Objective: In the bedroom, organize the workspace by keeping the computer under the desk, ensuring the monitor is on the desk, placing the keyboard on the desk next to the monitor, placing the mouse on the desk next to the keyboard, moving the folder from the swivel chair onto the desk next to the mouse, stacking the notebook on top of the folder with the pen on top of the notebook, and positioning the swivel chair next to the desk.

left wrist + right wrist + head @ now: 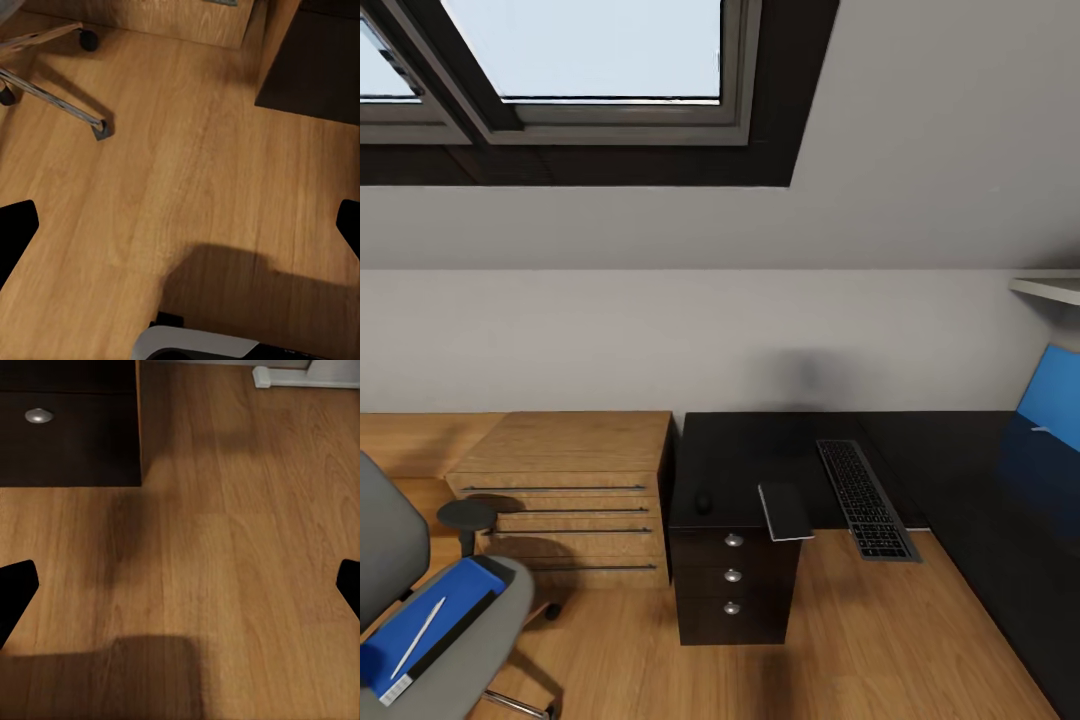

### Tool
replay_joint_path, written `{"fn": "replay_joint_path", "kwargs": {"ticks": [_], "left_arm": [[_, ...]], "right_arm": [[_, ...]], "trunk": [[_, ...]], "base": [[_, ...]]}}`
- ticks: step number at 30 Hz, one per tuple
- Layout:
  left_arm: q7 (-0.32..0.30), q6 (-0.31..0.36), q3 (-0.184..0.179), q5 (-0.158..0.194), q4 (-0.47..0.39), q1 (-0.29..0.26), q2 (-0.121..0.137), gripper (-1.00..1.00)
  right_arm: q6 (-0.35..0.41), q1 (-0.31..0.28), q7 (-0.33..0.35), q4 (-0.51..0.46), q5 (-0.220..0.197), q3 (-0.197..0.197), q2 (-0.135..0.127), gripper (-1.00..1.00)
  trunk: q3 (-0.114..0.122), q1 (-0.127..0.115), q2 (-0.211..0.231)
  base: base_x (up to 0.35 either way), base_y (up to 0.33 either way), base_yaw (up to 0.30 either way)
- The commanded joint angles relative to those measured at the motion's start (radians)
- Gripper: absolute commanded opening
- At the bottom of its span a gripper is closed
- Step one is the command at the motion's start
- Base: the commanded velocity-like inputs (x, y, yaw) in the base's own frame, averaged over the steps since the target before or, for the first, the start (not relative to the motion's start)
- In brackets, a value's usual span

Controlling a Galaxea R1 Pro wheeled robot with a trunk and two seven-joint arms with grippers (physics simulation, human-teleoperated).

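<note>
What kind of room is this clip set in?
Probably an attic bedroom's work corner: a dark desk with a keyboard, a grey swivel chair, and a skylight in a sloped ceiling.

No readable text, brand or number anywhere. Only blurred key markings on the keyboard (pixel 865 498) at 4 o'clock, plus an illegible barcode-like white label on the blue folder (pixel 422 628) at 8 o'clock

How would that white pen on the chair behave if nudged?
The pen looks thin and round, so it would probably roll. It lies on a smooth blue folder atop the swivel chair, so it may slide off toward the floor.
</note>
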Motion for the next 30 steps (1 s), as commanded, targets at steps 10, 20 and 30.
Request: {"fn": "replay_joint_path", "kwargs": {"ticks": [10, 20, 30], "left_arm": [[-0.004, 0.0, -0.007, 0.012, 0.002, -0.001, 0.0, 1.0], [-0.004, 0.001, -0.004, 0.012, 0.001, -0.001, 0.0, 1.0], [-0.004, 0.0, -0.002, 0.013, 0.002, -0.001, 0.0, 1.0]], "right_arm": [[-0.003, -0.002, -0.006, 0.002, 0.001, 0.008, 0.008, 1.0], [-0.002, -0.001, -0.007, 0.003, 0.0, 0.007, 0.009, 1.0], [-0.002, -0.001, -0.007, 0.003, -0.001, 0.007, 0.008, 1.0]], "trunk": [[-0.002, 0.001, -0.002], [-0.002, 0.001, -0.002], [-0.002, 0.001, -0.002]], "base": [[0.0, -0.142, 0.0], [-0.003, -0.271, 0.0], [-0.142, -0.152, 0.0]]}}
